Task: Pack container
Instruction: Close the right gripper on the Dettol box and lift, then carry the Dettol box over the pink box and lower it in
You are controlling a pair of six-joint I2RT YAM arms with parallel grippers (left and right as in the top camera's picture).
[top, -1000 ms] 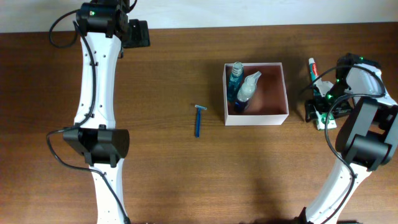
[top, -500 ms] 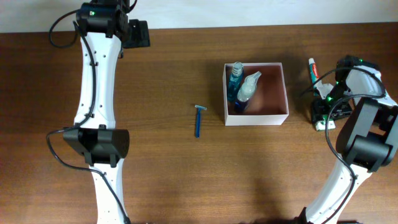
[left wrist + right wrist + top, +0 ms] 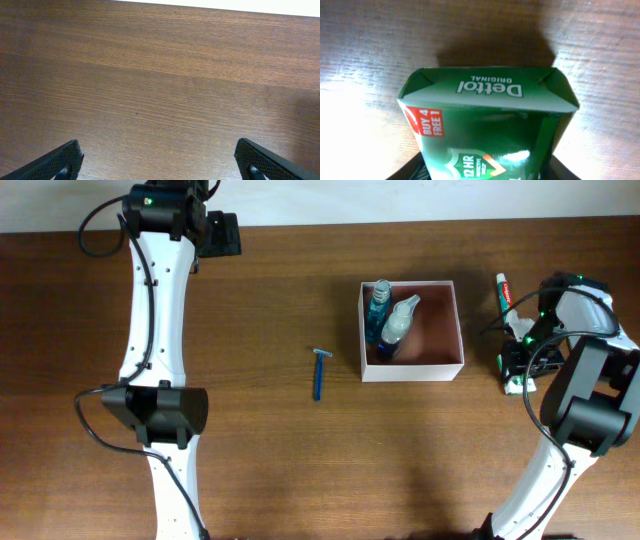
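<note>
Container (image 3: 411, 372) w/ 2 bottles (image 3: 398, 327); 1 razor (image 3: 319, 376)

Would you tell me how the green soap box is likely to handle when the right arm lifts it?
The soap box has flat faces and square edges, so it should not roll. Its glossy print may be slightly slippery. The folded card end could dent under a hard squeeze.

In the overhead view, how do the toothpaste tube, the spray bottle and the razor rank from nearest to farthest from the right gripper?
From the right gripper, closed on the soap box:
1. toothpaste tube, on the table beside it.
2. spray bottle, inside the container.
3. razor, left of the container.
</note>
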